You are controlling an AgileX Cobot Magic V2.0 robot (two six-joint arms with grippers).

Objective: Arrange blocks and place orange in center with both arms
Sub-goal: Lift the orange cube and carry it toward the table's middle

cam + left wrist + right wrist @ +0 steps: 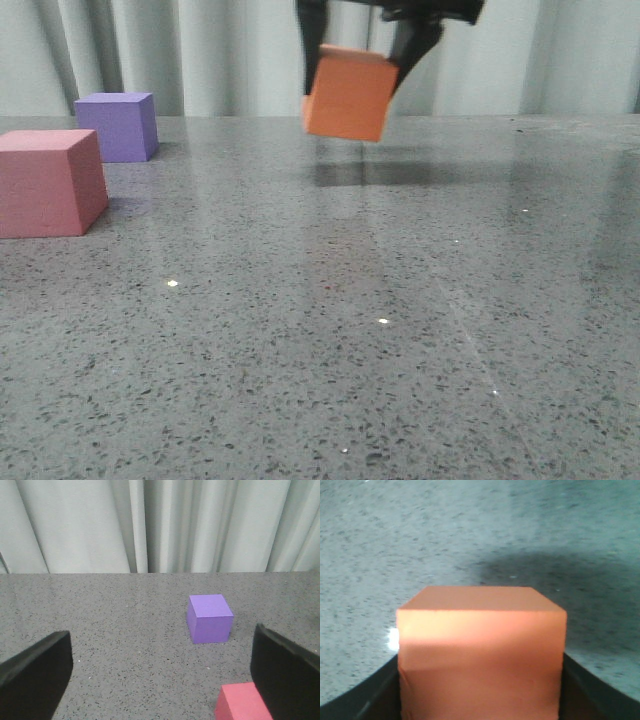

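Your right gripper (362, 60) is clamped on the orange cube (348, 95), one dark finger on each side, and holds it in the air above the grey speckled table (380, 330). The cube hangs slightly tilted, clear of the surface, with its shadow on the table below and behind it. In the right wrist view the orange cube (481, 655) fills the space between the fingers, table underneath it.

Taking the orange cube as reference: the purple cube (120, 125) sits on the table well to its left, near the curtain (150, 50). The pinkish-red cube (48, 182) also sits on the table to the left, closer to the camera than the purple one and apart from it.

Your left gripper (162, 677) is spread wide and holds nothing. In its wrist view the purple cube (210, 618) lies ahead of the fingers, and the pinkish-red cube (242, 702) lies just beside one finger.
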